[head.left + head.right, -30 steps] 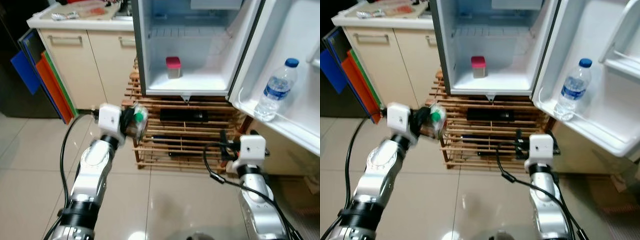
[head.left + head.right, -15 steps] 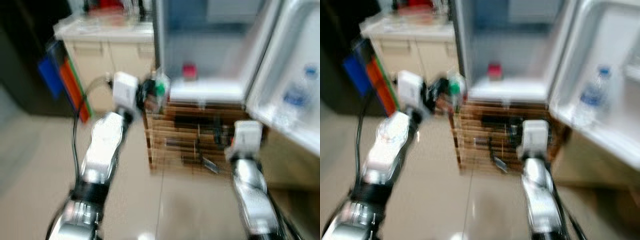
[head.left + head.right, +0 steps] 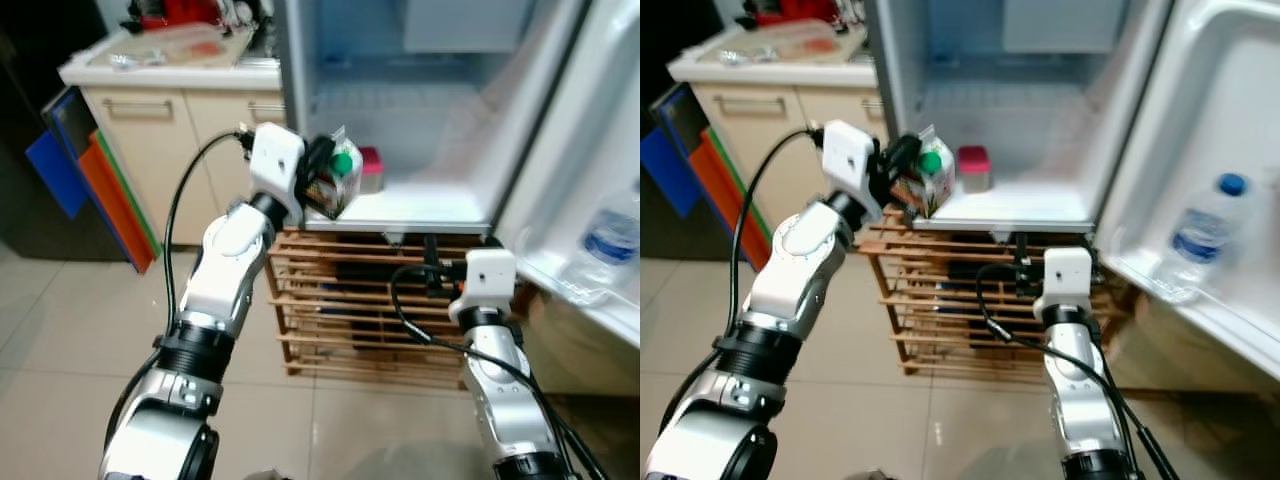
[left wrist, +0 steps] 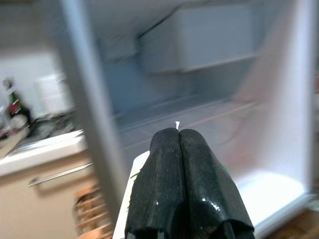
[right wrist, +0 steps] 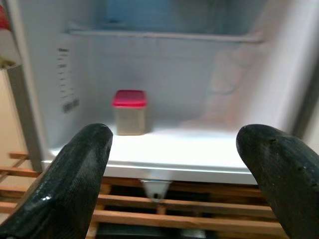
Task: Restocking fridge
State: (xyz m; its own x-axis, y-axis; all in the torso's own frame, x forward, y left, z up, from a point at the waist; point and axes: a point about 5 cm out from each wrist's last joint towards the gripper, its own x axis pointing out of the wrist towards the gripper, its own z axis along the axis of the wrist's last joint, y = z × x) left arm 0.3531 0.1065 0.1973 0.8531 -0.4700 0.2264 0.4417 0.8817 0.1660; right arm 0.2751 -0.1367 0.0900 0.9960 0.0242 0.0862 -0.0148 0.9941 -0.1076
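Observation:
My left gripper [image 3: 322, 175] is shut on a small carton with a green cap [image 3: 338, 180], held at the front left edge of the open fridge's bottom shelf [image 3: 420, 205]. In the left wrist view its fingers [image 4: 182, 184] are pressed together with the carton's white edge [image 4: 130, 199] below them. A small container with a pink lid [image 5: 129, 112] stands at the back left of that shelf. My right gripper [image 5: 174, 164] is open, low in front of the fridge, facing the shelf. A water bottle [image 3: 1200, 230] stands in the door shelf [image 3: 1160, 290].
The fridge rests on a wooden slatted rack [image 3: 350, 310] holding dark items. Left of it is a beige cabinet [image 3: 150, 150] with a cluttered counter, and coloured boards [image 3: 90, 170] lean against it. The open fridge door [image 3: 1210, 150] is on the right. The floor is beige tile.
My left arm has risen, bringing the carton from beside the rack to the fridge shelf's edge. The camera has moved closer to the fridge.

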